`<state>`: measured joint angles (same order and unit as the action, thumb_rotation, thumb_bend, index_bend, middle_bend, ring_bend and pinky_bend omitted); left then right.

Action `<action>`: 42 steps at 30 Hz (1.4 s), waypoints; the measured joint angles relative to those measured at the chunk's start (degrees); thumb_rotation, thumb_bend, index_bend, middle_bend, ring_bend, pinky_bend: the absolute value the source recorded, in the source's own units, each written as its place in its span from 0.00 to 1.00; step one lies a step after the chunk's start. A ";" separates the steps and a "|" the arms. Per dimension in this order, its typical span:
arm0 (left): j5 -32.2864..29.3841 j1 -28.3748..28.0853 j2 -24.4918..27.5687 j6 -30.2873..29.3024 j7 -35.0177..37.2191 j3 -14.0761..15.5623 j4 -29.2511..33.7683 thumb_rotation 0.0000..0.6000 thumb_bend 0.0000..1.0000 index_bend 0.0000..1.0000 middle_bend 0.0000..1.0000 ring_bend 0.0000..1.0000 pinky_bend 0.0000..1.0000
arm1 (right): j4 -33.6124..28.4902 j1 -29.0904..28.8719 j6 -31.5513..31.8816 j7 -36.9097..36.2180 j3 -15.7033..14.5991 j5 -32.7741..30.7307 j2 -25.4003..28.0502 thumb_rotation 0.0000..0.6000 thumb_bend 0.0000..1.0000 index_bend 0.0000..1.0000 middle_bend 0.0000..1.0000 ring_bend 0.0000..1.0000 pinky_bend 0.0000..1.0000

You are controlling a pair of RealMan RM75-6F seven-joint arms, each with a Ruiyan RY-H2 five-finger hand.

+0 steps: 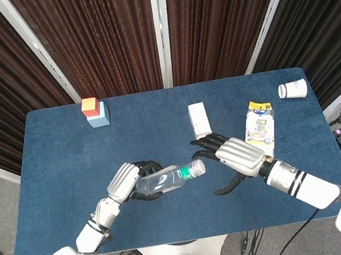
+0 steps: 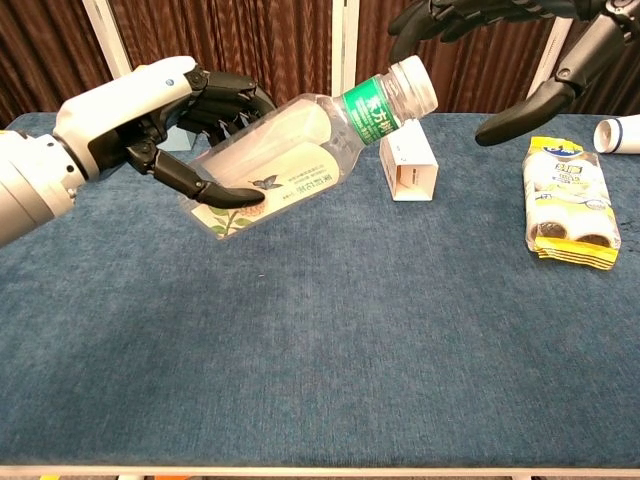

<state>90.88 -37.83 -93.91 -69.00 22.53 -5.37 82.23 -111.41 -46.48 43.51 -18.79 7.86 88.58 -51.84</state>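
Note:
My left hand (image 1: 129, 181) (image 2: 150, 115) grips a clear plastic bottle (image 1: 168, 179) (image 2: 300, 150) with a green neck label and a white cap. It holds the bottle above the blue table (image 1: 64, 158), tilted, with the cap toward my right hand. My right hand (image 1: 233, 157) (image 2: 500, 30) hovers open just beyond the cap, fingers spread and apart from it. Only its fingertips and thumb show at the top edge of the chest view.
A white box (image 1: 199, 120) (image 2: 408, 165) lies behind the bottle. A yellow and white packet (image 1: 260, 128) (image 2: 570, 200) lies to the right, a paper cup (image 1: 293, 88) (image 2: 620, 132) on its side at the far right. A block stack (image 1: 94, 111) stands far left.

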 measured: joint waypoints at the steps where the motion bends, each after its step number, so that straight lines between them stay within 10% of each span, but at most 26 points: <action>1: -0.07 0.01 0.00 0.00 -0.01 -0.02 -0.02 1.00 0.44 0.56 0.55 0.48 0.60 | -0.14 0.02 -0.09 0.06 -0.12 0.00 0.11 0.73 0.00 0.20 0.02 0.00 0.00; 42: -0.58 -0.09 0.00 0.10 -0.18 0.20 -0.33 1.00 0.44 0.56 0.55 0.48 0.60 | -1.57 0.64 1.96 1.14 -0.72 0.85 1.27 0.74 0.00 0.20 0.02 0.00 0.00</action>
<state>90.30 -37.93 -93.91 -68.90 22.35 -5.17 81.90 -112.98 -45.84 45.46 -17.65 7.14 89.43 -50.56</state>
